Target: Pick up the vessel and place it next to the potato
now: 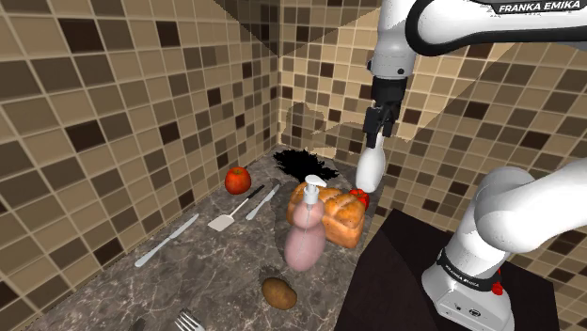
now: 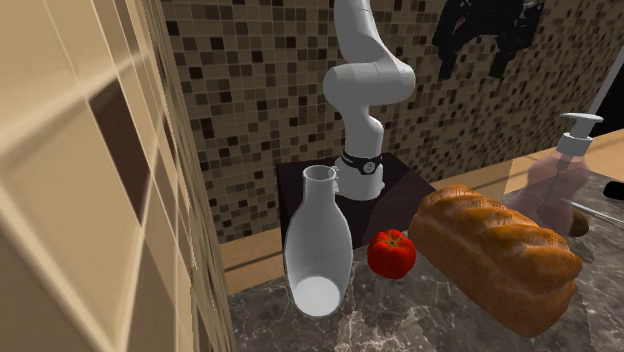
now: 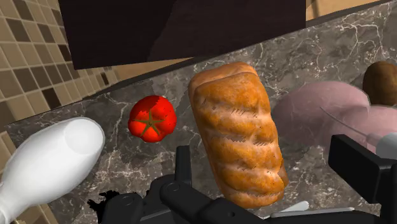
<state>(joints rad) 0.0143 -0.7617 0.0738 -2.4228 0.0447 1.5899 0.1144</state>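
The black gripper (image 1: 377,133) is released, its fingers (image 3: 184,167) standing apart with nothing clasped between them; it hangs over the back of the marbled counter (image 1: 202,273), and in the wrist view the bread loaf (image 3: 236,133) lies beneath the gap between the fingers. The white vase (image 1: 370,169), narrow-necked with the neck uppermost, is at the back near the tiled wall (image 1: 113,113); in the shoulder view it appears just below the fingertips, yet in the wrist view it lies off to one side of the gripper and apart from it; in the second exterior view its underside shows, so I cannot tell whether it sits flat on the counter. A red tomato (image 3: 153,119) lies between vase and loaf, just beside both; a pink soap dispenser (image 1: 306,235) stands at the loaf's other side. The potato (image 1: 278,292) lies near the counter's front, beyond the dispenser and well apart from the vase. A second tomato (image 1: 237,179), a spatula (image 1: 231,214), a knife (image 1: 166,241) and a fork (image 1: 189,323) lie toward the shoulder view's left. Legible writing: "FRANKA EMIKA" on the upper link of the arm (image 1: 442,28); lettering on its base collar is too small to read.
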